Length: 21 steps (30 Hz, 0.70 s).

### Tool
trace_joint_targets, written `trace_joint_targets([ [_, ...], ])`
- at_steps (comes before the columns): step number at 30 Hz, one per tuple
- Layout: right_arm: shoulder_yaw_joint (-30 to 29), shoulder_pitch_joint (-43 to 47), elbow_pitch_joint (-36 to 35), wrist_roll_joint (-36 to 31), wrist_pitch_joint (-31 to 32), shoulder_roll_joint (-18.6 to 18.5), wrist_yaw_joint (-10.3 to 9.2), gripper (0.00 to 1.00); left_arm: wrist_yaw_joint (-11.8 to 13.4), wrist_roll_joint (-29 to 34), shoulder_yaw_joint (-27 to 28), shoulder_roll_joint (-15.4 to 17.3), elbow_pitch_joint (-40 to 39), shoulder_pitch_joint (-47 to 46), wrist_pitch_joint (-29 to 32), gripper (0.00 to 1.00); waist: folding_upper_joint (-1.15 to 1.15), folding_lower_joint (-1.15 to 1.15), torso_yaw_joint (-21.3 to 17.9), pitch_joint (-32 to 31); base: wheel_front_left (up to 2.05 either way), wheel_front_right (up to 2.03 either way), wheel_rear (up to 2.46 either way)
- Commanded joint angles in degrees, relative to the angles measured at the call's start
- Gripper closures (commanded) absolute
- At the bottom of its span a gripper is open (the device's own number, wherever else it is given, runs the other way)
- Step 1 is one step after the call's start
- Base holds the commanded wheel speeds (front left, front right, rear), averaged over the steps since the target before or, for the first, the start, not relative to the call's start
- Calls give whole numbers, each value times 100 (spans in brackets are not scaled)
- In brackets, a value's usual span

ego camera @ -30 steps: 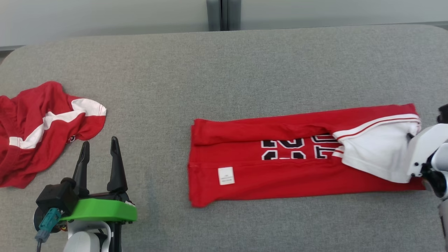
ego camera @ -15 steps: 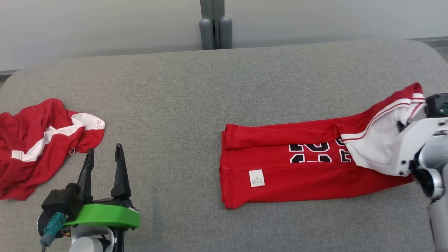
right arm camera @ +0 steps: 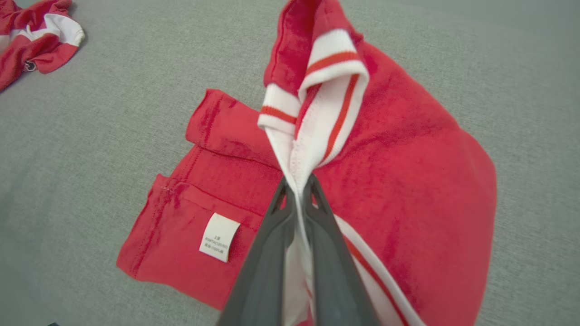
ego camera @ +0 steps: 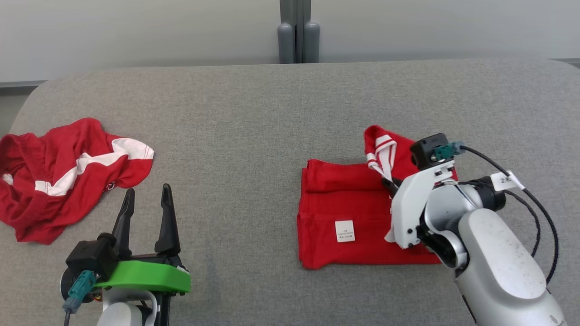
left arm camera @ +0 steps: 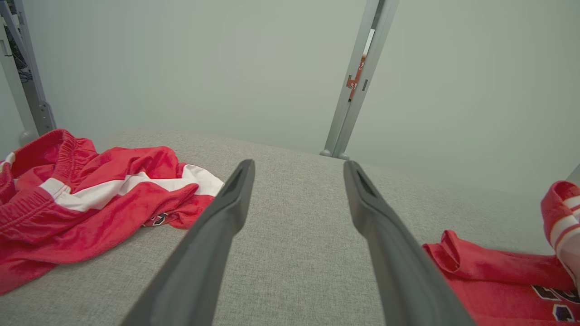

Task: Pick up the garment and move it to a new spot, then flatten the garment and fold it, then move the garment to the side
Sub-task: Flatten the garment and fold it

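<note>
Left hand [ego camera: 148, 190]: long dark tapered fingers [ego camera: 166, 217], green mount [ego camera: 145, 275], teal connector [ego camera: 78, 287]. Right forearm [ego camera: 498, 253]: pale grey shell, white bracket [ego camera: 408, 203], black cables [ego camera: 538, 222], white tag [ego camera: 506, 180].

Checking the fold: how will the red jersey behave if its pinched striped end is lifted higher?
Probably floppy: the jersey sags in folds from the right tool. Likely light, as a narrow pinch carries that end. The rest may trail along.

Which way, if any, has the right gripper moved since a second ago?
Yes. Judged against the grey post, the right gripper has moved toward the robot's left, folding the garment over itself.
</note>
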Motion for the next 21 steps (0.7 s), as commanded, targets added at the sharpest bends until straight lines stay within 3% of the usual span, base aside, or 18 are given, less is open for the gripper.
trace_joint_targets([
  [1,140,-138,141,63,-57,52,-9,100,23,-62,-15,11,4,-109,-15,0,0,0,79,54,0,0,0],
  [9,705,-543,985,261,-330,342,-8,100,32,-91,-170,12,35,-221,-15,0,0,0,291,185,0,0,0],
  [17,844,-767,1600,314,-610,488,-8,100,44,-122,-226,12,49,-265,-15,0,0,0,422,278,0,0,0],
  [18,859,-786,1646,329,-639,503,-8,73,45,-125,-225,12,50,-266,-15,0,0,0,426,285,0,0,0],
  [19,857,-797,1692,372,-683,523,-8,0,49,-129,-224,12,52,-266,-15,0,0,0,428,291,0,0,0],
  [21,863,-805,1737,476,-774,552,-8,0,57,-130,-219,12,54,-262,-15,0,0,0,424,293,0,0,0],
])
